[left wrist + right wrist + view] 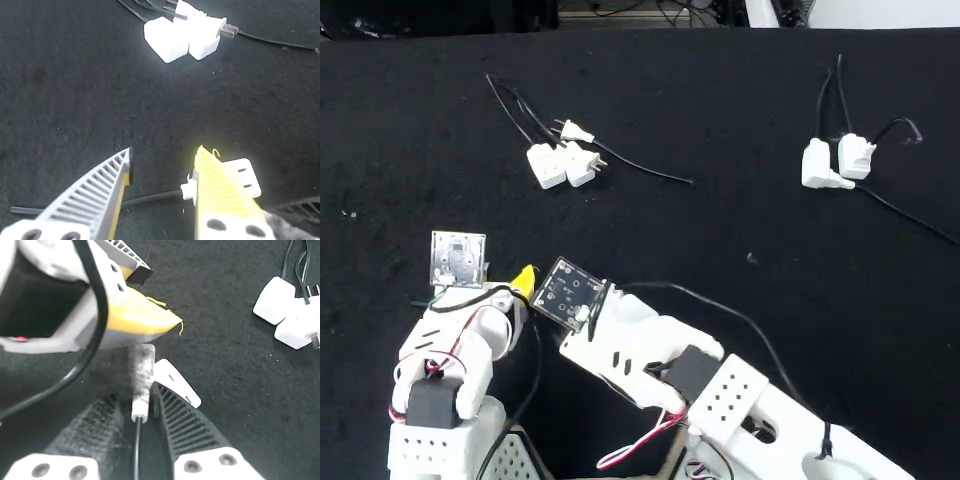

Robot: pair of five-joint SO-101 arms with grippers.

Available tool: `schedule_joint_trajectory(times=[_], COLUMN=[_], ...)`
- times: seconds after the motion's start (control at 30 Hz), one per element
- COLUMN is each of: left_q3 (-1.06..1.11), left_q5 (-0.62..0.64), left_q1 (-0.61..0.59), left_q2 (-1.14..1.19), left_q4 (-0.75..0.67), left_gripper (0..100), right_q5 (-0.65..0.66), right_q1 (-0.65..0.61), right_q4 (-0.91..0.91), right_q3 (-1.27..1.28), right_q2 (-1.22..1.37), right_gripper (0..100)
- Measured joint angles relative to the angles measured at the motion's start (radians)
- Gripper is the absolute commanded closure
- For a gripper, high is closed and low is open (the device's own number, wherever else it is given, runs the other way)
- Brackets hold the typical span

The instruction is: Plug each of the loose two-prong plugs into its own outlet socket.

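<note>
**A:** State of the right pincer (136, 392)?

**B:** Closed down on a white corded socket (176, 382). The black fingers (182, 427) sit either side of its neck. Two slots show on its face. Its black cord (136, 450) runs back between the fingers.

**A:** And the left pincer (164, 149)?

**B:** Partly open, nothing held. Its yellow finger (220, 195) is just beside that socket; can't tell if it touches. Both pincers are close together at the near side of the surface (720, 120).

**A:** Loose plugs?

**B:** The plug cluster (567, 160) lies ahead of both pincers, apart from them. It's two white blocks touching side by side, one with two prongs sticking out. A smaller two-prong plug sits just behind them, and black cords trail off. The second pair (837, 163) of white pieces is close together at the far right of the surface, each on its own cord. Can't tell if anything there is mated.
</note>
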Motion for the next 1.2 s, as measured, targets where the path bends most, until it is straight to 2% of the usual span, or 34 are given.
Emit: schedule_joint_trajectory(times=[0.7,1.2], left_q3=[0.003,-0.017], left_q5=[0.0,0.0], left_q1=[0.005,0.005], left_q2=[-0.002,-0.002], left_q4=[0.0,0.054], left_gripper=[78,78], right_q5=[0.0,0.0], right_q1=[0.0,0.0], right_q4=[0.002,0.002], right_q3=[0.0,0.0], right_q2=[0.002,0.002], right_gripper=[98.8,98.8])
